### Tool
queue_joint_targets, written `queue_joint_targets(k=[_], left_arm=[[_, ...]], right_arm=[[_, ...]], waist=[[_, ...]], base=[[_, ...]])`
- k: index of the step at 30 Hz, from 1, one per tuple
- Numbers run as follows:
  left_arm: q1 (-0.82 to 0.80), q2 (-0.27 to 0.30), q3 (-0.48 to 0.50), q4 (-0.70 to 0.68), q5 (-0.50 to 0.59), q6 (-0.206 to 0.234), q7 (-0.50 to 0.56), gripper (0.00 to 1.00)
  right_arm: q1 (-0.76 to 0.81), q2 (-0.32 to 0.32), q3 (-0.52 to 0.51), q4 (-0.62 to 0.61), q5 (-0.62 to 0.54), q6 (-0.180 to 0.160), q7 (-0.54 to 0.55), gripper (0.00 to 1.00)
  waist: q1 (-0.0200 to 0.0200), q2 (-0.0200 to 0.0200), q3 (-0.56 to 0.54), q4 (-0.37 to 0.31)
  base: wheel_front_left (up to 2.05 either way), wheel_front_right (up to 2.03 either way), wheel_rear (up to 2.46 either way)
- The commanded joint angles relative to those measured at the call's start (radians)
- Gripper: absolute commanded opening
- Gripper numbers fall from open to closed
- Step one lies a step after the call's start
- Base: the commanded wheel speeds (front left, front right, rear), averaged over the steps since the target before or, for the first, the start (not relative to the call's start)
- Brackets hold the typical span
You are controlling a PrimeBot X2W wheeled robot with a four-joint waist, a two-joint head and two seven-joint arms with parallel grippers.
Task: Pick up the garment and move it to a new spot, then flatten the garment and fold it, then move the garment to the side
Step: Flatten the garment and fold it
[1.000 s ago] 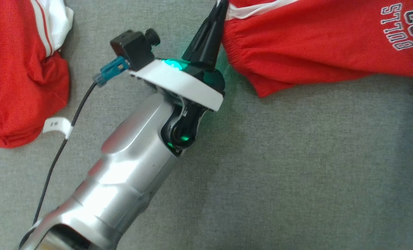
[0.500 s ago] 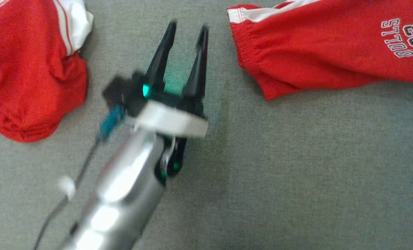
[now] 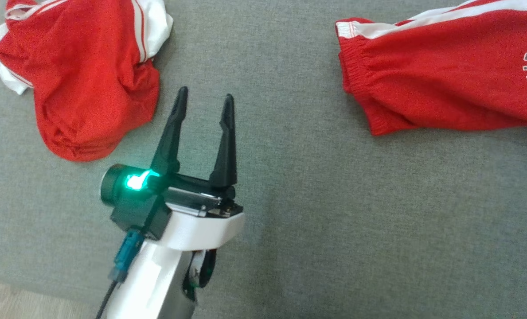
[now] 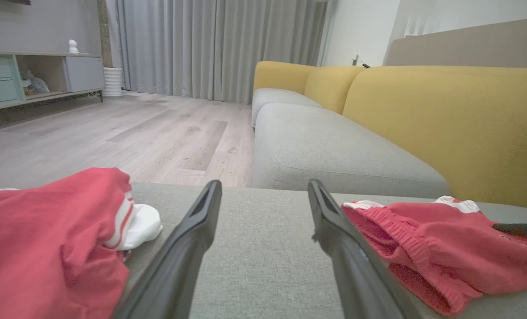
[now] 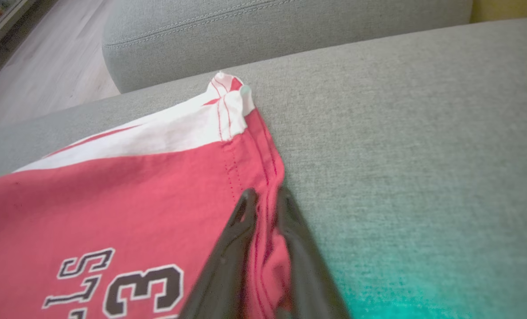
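The likeliest failure sits at the right claw (image 5: 267,195). Its two dark fingers are closing on a thin raised ridge of hem at one corner of the red knit shorts with white side panels and outlined team lettering (image 5: 112,199). So little cloth lies between them that a pull could, I judge, slip the hem free or lift one layer alone and drag the rest askew. The left claw (image 3: 205,94) hangs released, fingers spread wide and grasping nothing, over the bare grey woven sofa seat (image 3: 334,221). It is between the shorts and a crumpled red-and-white garment (image 3: 90,88). A careless reach could catch that heap instead of the gathered elastic waistband (image 3: 356,84). With the waistband end free, a one-sided tug from the right could also twist the shorts. Soft knit on a textured cushion will probably cling and wrinkle rather than slide. The shorts lie on the right part of the seat, well apart from the heap and spread fairly flat. Their puckered waistband end faces the left claw and a white stripe runs along the far edge. In the head view the lettering reads upside down and is cut off by the frame. Low folds run along the near edge; whether the layers line up cannot be told.
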Motion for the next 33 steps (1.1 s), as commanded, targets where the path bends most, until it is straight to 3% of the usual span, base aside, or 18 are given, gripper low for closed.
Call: queue_joint_targets(k=[1, 6, 12, 17, 20, 26, 33], left_arm=[[0.011, 0.005, 0.052, -0.048, 0.014, -0.008, -0.005, 1.0], [0.057, 0.005, 0.114, -0.055, 0.042, -0.021, -0.005, 1.0], [0.098, 0.005, 0.154, -0.061, 0.06, -0.038, -0.005, 1.0], [0.103, 0.004, 0.176, -0.069, 0.068, -0.053, -0.005, 1.0], [0.101, 0.004, 0.181, -0.063, 0.074, -0.062, -0.005, 1.0], [0.107, 0.004, 0.191, -0.047, 0.087, -0.071, -0.005, 1.0], [0.124, 0.004, 0.192, -0.031, 0.087, -0.079, -0.005, 1.0]], right_arm=[[0.035, 0.005, 0.008, 0.005, 0.015, 0.007, -0.005, 0.0], [0.04, 0.05, -0.014, 0.033, 0.032, 0.007, -0.075, 0.0], [0.086, 0.034, -0.053, 0.066, 0.024, 0.007, -0.114, 0.0], [0.083, 0.018, -0.069, 0.032, 0.005, 0.007, -0.145, 0.0], [0.051, 0.042, -0.055, -0.023, 0.007, 0.007, -0.154, 0.0], [-0.014, 0.128, 0.051, -0.215, 0.036, 0.007, -0.127, 0.0], [-0.034, 0.229, 0.247, -0.41, 0.079, 0.007, -0.043, 0.0]], waist=[[0.0002, 0.0, -0.016, 0.002], [0.0002, 0.0, -0.072, -0.068], [0.0002, 0.0, -0.11, -0.135], [0.0002, 0.0, -0.109, -0.175], [0.0002, 0.0, -0.11, -0.192], [0.0002, 0.0, -0.132, -0.218], [0.0002, 0.0, -0.173, -0.217]], base=[[0.0, 0.0, 0.0], [0.0, 0.0, 0.0], [0.0, 0.0, 0.0], [0.0, 0.0, 0.0], [0.0, 0.0, 0.0], [0.0, 0.0, 0.0], [0.0, 0.0, 0.0]])
